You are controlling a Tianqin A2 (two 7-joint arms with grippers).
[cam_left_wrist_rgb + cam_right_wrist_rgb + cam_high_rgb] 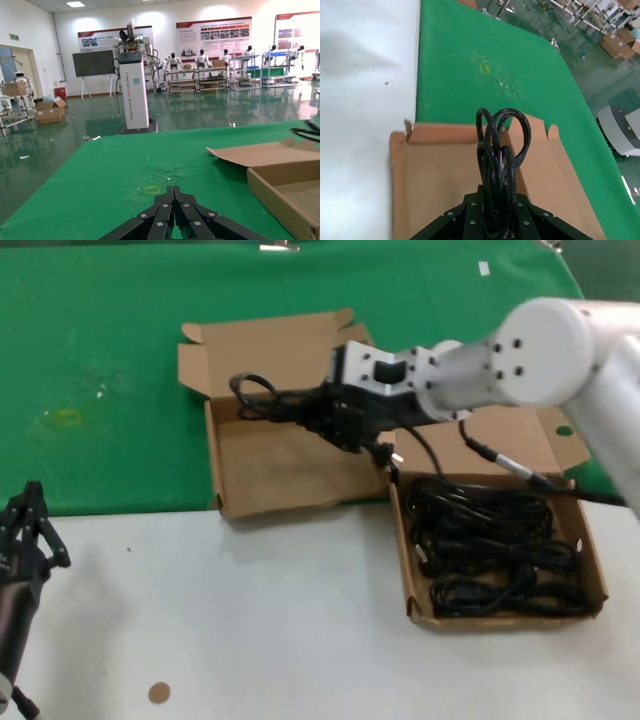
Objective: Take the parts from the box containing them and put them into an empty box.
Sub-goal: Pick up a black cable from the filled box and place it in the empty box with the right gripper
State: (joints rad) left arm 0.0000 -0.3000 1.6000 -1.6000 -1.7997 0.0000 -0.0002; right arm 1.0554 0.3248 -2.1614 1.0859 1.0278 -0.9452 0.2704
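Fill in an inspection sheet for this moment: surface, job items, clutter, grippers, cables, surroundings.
Surface: white table nearest the robot, green mat beyond it.
Job's things: full box on the right holds coiled black cables; empty box beside it on the left has a bare floor; one bundled cable hangs above that floor.
Clutter: brown disc on the table; yellowish stain on the mat.
Grippers: right gripper over the empty box, jaws shut on the bundled cable; left gripper parked low at the table's left edge, jaws shut, holding nothing.
Cables: the robot's own black lead runs along the right arm.
Surroundings: hall with display boards and shelving.
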